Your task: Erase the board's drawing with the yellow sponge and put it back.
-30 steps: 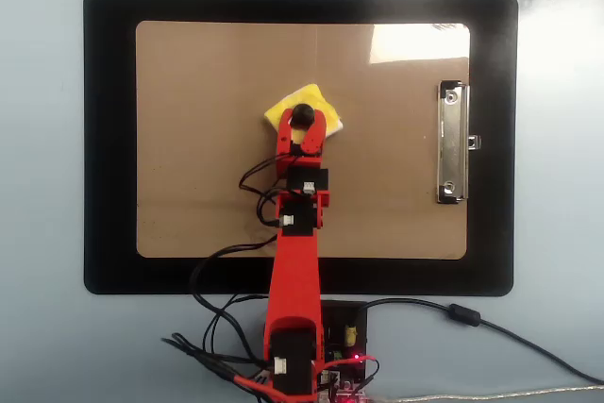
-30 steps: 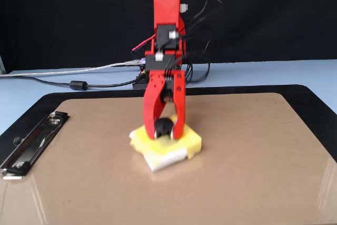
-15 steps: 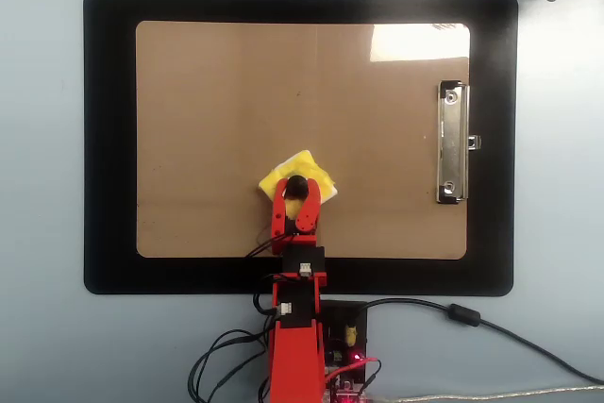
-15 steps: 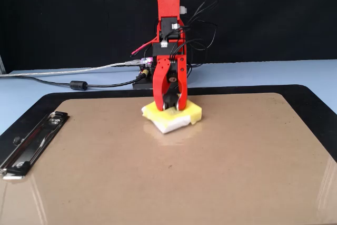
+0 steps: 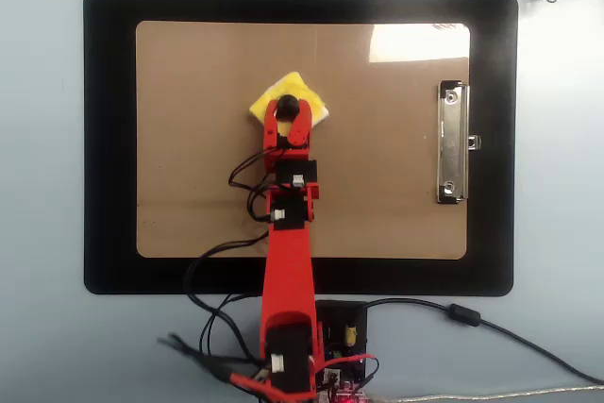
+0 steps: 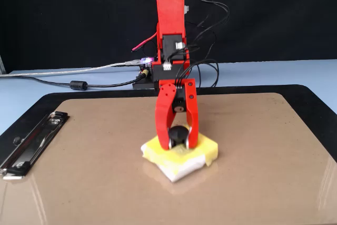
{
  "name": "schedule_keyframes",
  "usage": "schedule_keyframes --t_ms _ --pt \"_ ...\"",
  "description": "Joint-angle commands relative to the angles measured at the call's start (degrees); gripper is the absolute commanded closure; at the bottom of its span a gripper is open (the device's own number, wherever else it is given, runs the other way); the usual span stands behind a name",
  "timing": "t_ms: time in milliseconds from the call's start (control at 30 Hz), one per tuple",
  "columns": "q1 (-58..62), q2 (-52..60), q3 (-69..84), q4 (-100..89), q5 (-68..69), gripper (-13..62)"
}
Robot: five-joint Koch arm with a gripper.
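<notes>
Reaching out from its base at 6 o'clock in the overhead view, the red arm (image 5: pixel 288 261) stretches over the board (image 5: pixel 189 139), and the gripper (image 5: pixel 286 110) sits on top of the yellow sponge (image 5: pixel 294 84). The two red jaws are clamped on the black knob (image 6: pixel 178 135) in the middle of the sponge, one jaw on each side of it, as the fixed view shows clearly. The sponge lies flat on the tan surface, turned like a diamond, a little toward 11 o'clock from the centre of the board in the overhead view. Its whitish lower layer (image 6: pixel 179 170) touches the board. The silver clip (image 5: pixel 452 143) is at the 3 o'clock edge of the board, well apart from the sponge. The board rests on a bigger black mat (image 5: pixel 109 139), which lies on the light blue table (image 5: pixel 42 186). I cannot find the drawing in either view; the surface around the sponge looks plain.
</notes>
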Motion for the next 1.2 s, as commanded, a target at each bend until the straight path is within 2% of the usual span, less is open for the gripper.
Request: schedule_keyframes --t_ms 0,133,267,400,600,700,800,933,1033,1167 --pt "-0.88 11.34 -0.18 9.67 -0.35 57.4" --pt "-5.8 27.51 -7.21 40.43 -1.85 57.4" --pt "-7.03 37.18 -2.29 50.71 -5.19 57.4" --pt "-4.92 46.85 12.66 46.23 -4.66 57.4" --pt "0.79 47.37 29.53 24.7 -4.66 57.4" --pt "1.32 41.13 32.78 12.13 -4.39 57.4" --pt "7.12 29.36 30.85 2.99 -2.37 57.4" --pt "16.35 21.53 26.28 0.26 3.52 57.4" --pt "18.81 26.37 30.67 0.35 5.1 57.4" --pt "18.46 40.78 41.84 0.62 5.01 57.4"
